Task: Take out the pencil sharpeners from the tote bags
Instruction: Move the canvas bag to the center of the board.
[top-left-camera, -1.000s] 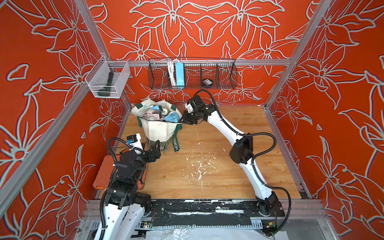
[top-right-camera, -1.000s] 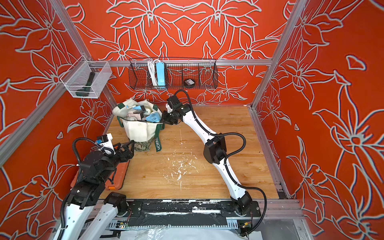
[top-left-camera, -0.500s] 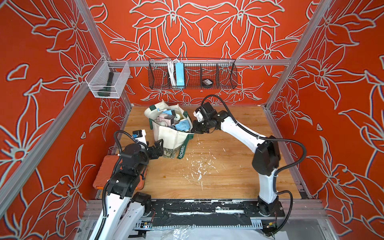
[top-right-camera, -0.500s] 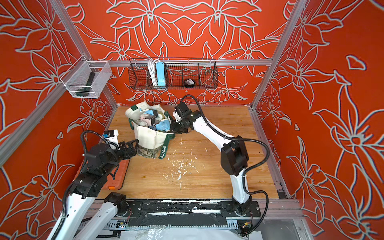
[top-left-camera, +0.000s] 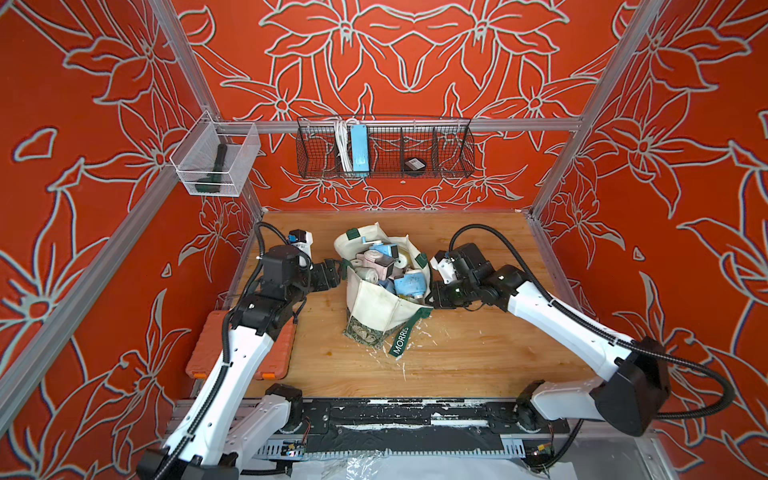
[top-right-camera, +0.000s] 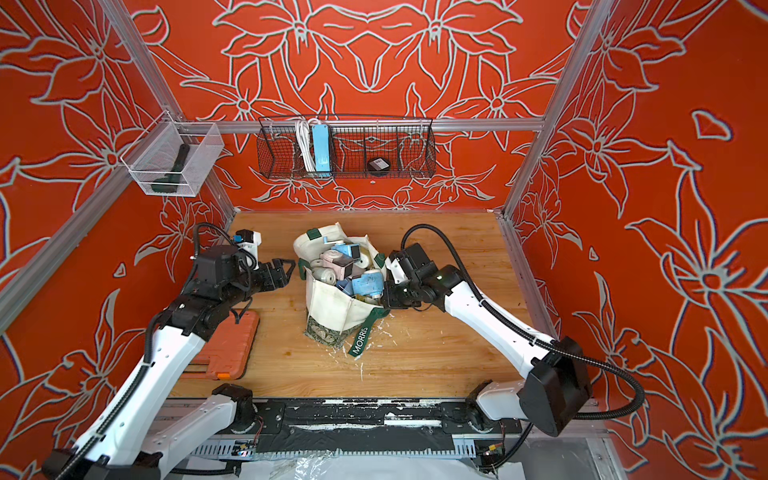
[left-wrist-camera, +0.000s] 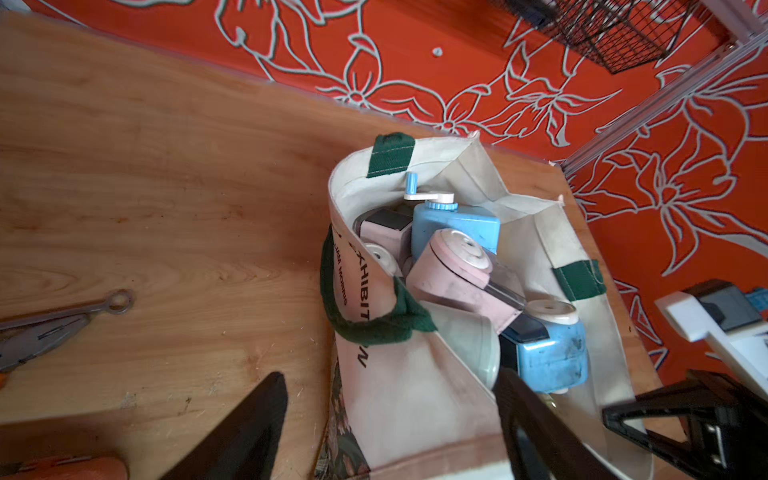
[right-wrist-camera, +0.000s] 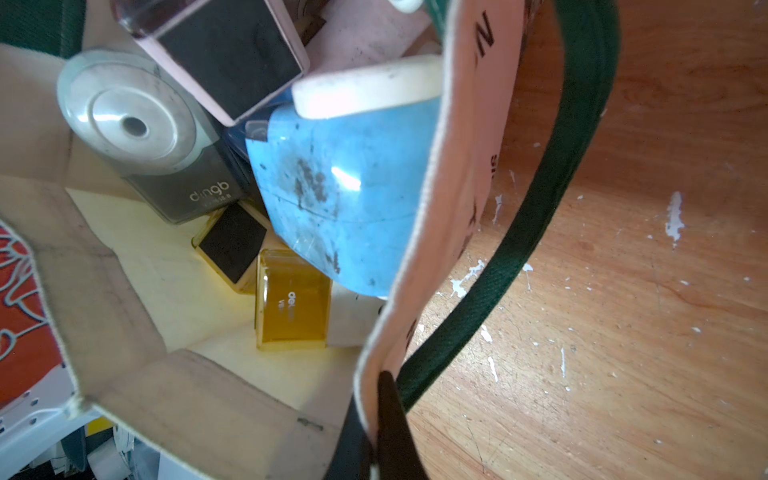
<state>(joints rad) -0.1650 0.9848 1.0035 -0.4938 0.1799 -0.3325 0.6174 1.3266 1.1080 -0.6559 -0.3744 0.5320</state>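
R hand (right-wrist-camera: 374, 415) clamped on tote (top-left-camera: 374, 297) rim; L hand (top-right-camera: 286, 270) wide open by its opposite side, sharpeners (top-left-camera: 380, 264) inside

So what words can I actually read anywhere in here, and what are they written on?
"MORRIS": dark green handle of the tote bag.
"XHIBIT", then "N": tote bag's side, partly hidden by folds.
"AM MORRIS": smaller print beside that.
"dingb": grey pencil sharpener; the line beneath is blurred.
"del", rest blurred: yellow pencil sharpener.
Label on the black item in the wire basket: too small to read.
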